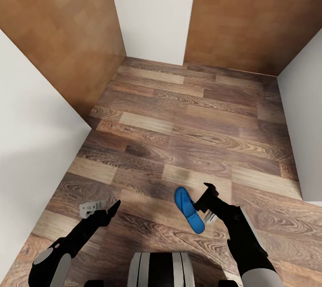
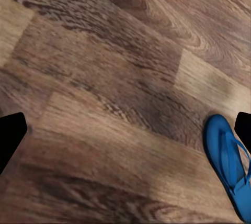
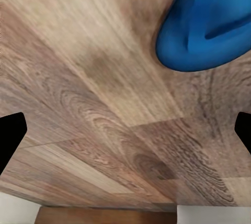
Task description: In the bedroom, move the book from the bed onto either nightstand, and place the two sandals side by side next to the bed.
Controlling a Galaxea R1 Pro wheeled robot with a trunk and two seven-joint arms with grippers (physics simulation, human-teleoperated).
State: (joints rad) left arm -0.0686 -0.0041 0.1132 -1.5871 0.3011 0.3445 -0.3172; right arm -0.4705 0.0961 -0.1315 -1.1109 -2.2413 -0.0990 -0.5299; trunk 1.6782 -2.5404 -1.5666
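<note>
One blue sandal point(image 1: 189, 210) lies flat on the wood plank floor point(image 1: 188, 126), near the robot and a little right of centre. It runs lengthwise from far-left to near-right, and the left wrist view shows its strap point(image 2: 234, 156) facing up. The right hand point(image 1: 202, 197) is just beside the sandal's right edge, close to its middle. Whether it touches the sandal I cannot tell. In the right wrist view the two fingertips point(image 3: 11, 135) stand far apart at the edges of the picture with bare floor between them, so the hand is spread and holds nothing. One rounded end of the sandal point(image 3: 206, 28) sits ahead of it.

The left hand point(image 1: 112, 211) hangs over the floor to the left, well apart from the sandal. Its fingertips point(image 2: 10, 135) are also spread wide with planks and part of the sandal in view between them, and it is empty.

Farther off, white walls point(image 1: 154, 10) and tan wooden doors point(image 1: 62, 23) close in the floor. No writing or label can be read anywhere.
</note>
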